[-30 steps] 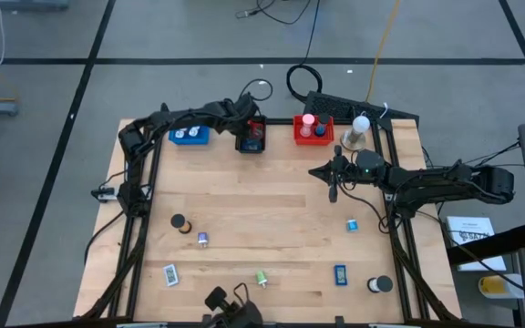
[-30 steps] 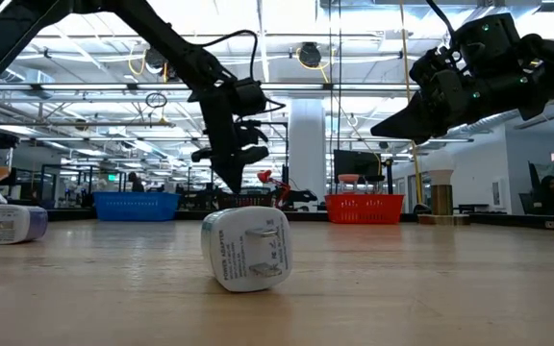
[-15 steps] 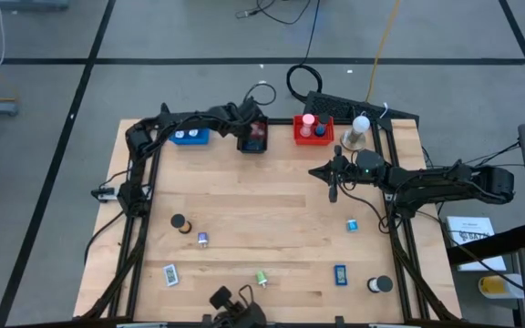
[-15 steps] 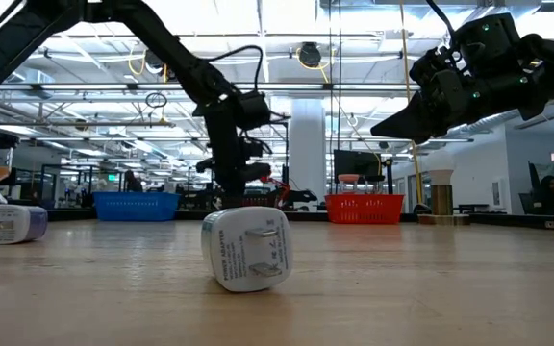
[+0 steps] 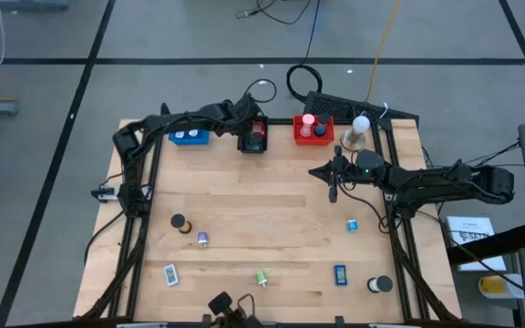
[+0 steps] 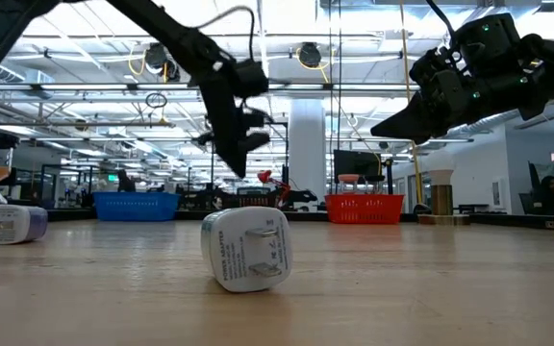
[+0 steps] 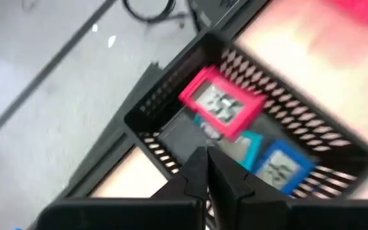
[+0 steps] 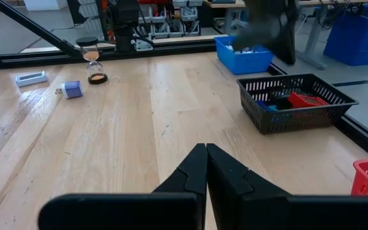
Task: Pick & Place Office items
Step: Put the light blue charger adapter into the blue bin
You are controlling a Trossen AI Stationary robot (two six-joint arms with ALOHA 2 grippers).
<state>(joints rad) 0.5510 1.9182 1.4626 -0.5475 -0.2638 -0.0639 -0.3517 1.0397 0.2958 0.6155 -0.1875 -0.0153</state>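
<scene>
Red, teal and blue flat office items (image 7: 225, 105) sit in the black tray (image 7: 171, 96); left gripper (image 7: 207, 167) fingers clenched empty above, right gripper (image 5: 332, 191) clenched too

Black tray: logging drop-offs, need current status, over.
Left gripper above black tray, jaws shut, empty. Red, teal, blue items in tray. Right gripper mid-table, shut, idle. Nothing in the way.
</scene>
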